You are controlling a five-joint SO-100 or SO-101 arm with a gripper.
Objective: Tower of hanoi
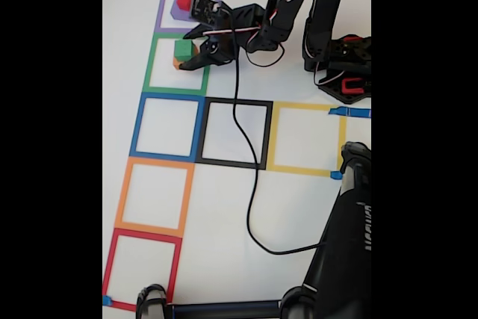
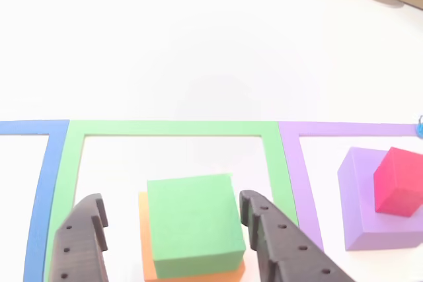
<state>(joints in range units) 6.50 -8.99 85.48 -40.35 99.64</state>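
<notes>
Your gripper (image 2: 175, 229) sits low inside the green tape square (image 2: 73, 163), jaws apart, one finger on each side of the green block (image 2: 192, 222) with gaps showing on both sides. The green block rests on the orange block (image 2: 143, 229). Just beside it, in the purple tape square (image 2: 291, 156), the red block (image 2: 398, 181) sits on the purple block (image 2: 360, 196). In the fixed view, your arm (image 1: 299, 5) reaches across the white tabletop (image 1: 299, 207) to that stack.
</notes>
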